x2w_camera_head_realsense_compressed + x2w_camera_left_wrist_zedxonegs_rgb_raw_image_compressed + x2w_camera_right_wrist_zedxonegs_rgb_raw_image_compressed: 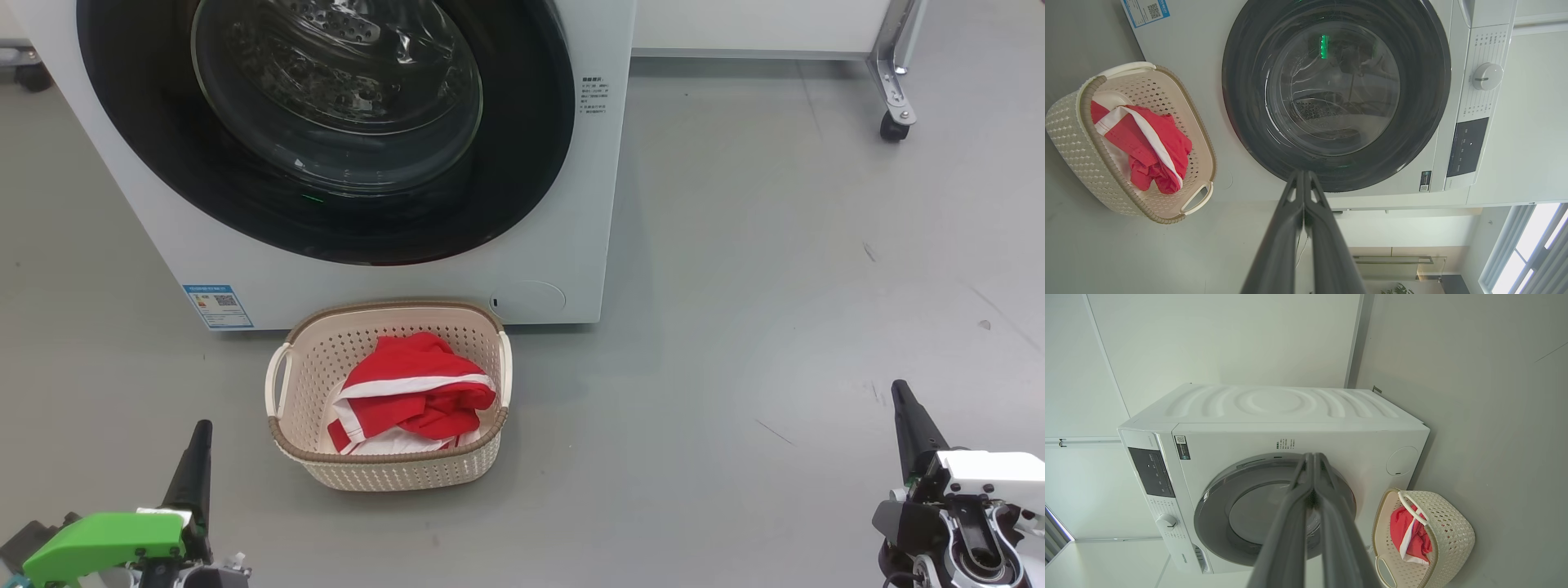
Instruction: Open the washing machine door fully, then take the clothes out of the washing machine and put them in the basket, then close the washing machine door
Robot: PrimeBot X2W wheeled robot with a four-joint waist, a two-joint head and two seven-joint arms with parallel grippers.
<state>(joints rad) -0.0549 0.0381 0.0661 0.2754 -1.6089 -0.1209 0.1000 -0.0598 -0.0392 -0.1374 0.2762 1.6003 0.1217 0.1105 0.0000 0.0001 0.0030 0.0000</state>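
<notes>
**Scene with the door shut and the load in the basket: remaining risks.**

The washing machine [584, 204] stands on the grey floor [735, 327], its front facing the robot. The washing machine door [326, 106] lies against that front, the black rim looking flush all round in the left wrist view. No red cloth shows through the glass, though reflections hide part of the drum.

The basket [392, 478] sits on the floor just before the machine's lower front edge, below the door and slightly toward the machine's left corner. Whether it touches the panel cannot be told. The clothes [412, 392] are heaped inside it, red with a white stripe uppermost, and nothing hangs over the rim.

The left gripper [202, 429] and the right gripper [900, 392] are held well above the floor, well apart from basket and machine. On each, the fingers [1290, 212] are pressed together and hold nothing.

By this layout the task looks complete.

- **Unlatched door.** A flush rim does not prove the latch caught. If it did not, the door could drift ajar.
- **Garment left behind.** A piece hidden by glare in the drum would leave the unloading unfinished.
- **Basket knocked.** It is light and stands between the arms' reach and the machine. A forward roll or a low sweep of the left arm could push or tip it, spilling the cloth.
</notes>
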